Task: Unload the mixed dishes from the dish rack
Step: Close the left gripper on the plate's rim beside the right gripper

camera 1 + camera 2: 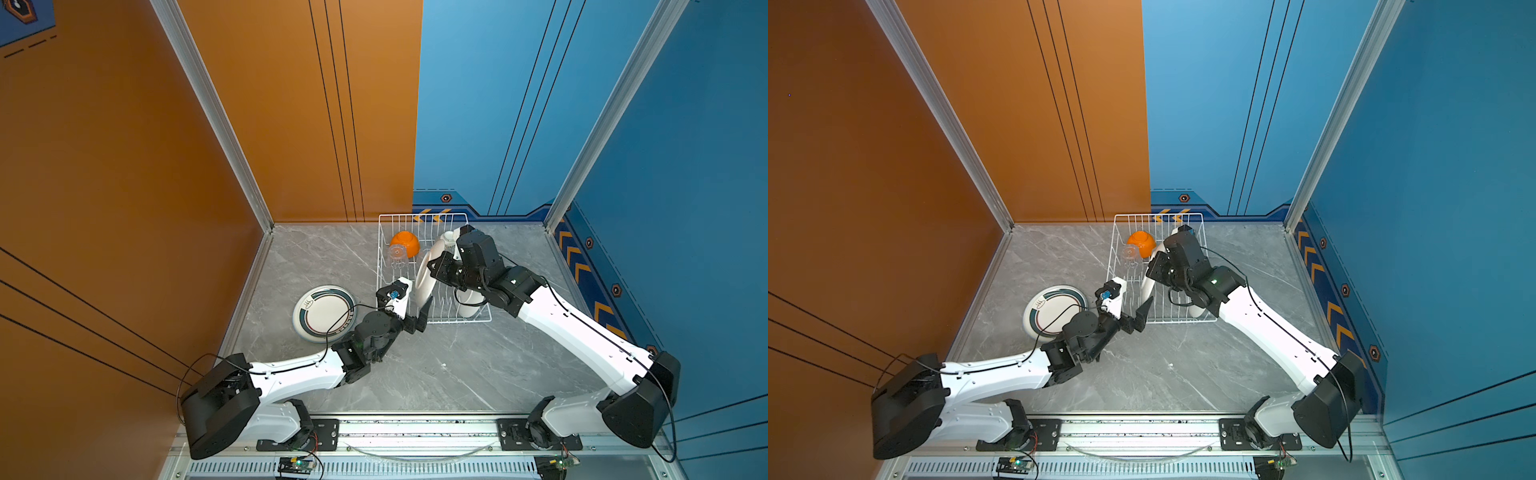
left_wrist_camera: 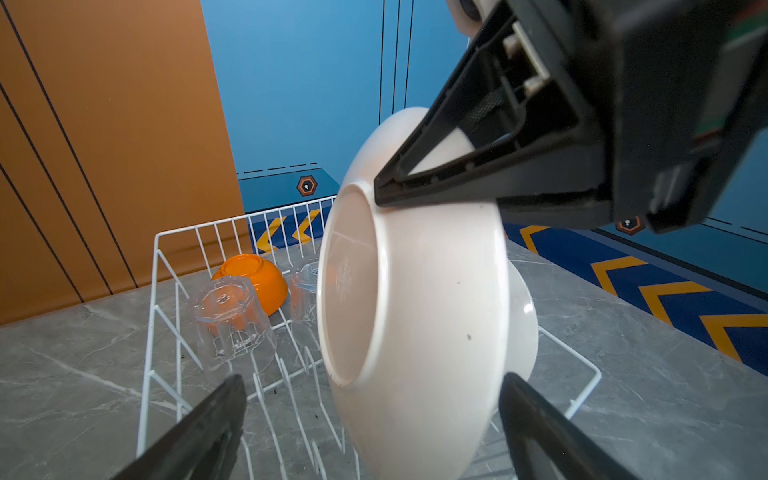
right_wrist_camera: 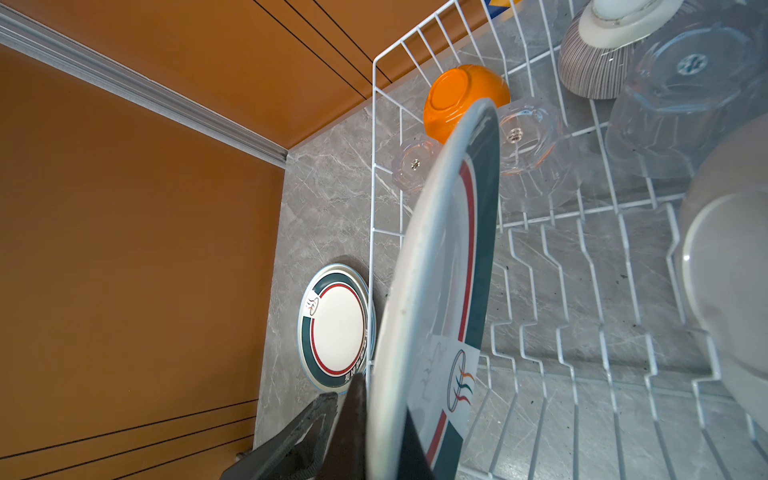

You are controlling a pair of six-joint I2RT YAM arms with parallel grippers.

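- The right tool point(image 1: 433, 266) is pinching the upper rim of the held plate point(image 2: 436, 299), its fingers pressed together on the rim.
- The held plate is standing on edge over the middle of the rack point(image 1: 415, 215), slightly toward 9 o'clock, with its white back facing the left tool point(image 2: 374, 380).
- Whether its lower rim is clear of the prongs cannot be told.
- The left tool is sitting at the rack's 7 o'clock corner. Its fingers point(image 2: 199, 432) are spread wide on either side of the plate's lower rim, apart from it and gripping nothing.
- The flat plate point(image 1: 325, 313) is lying face up on the bench point(image 1: 457, 374), just beside the rack at 8 o'clock.
- Several items are sitting in the rack:
  - the orange bowl point(image 1: 405, 244), upturned at 11 o'clock;
  - the glasses point(image 1: 397, 254) beside it;
  - the ribbed bowl point(image 3: 594, 70) near 1 o'clock;
  - a white dish point(image 1: 469, 305) at 5 o'clock.
- Step in hand, as judged: the second plate is passing from the right tool to the left, and most of the load is not yet unloaded.
- Next move, as judged:
  - The left fingers need to close squarely on the lower rim before the right tool lets go.
  - The plate then needs lifting clear of the prongs, tilting flat, and setting down on or beside the flat plate.
- Risk noted: the glazed rim is likely slippery, so a shallow grip could let the plate swing.
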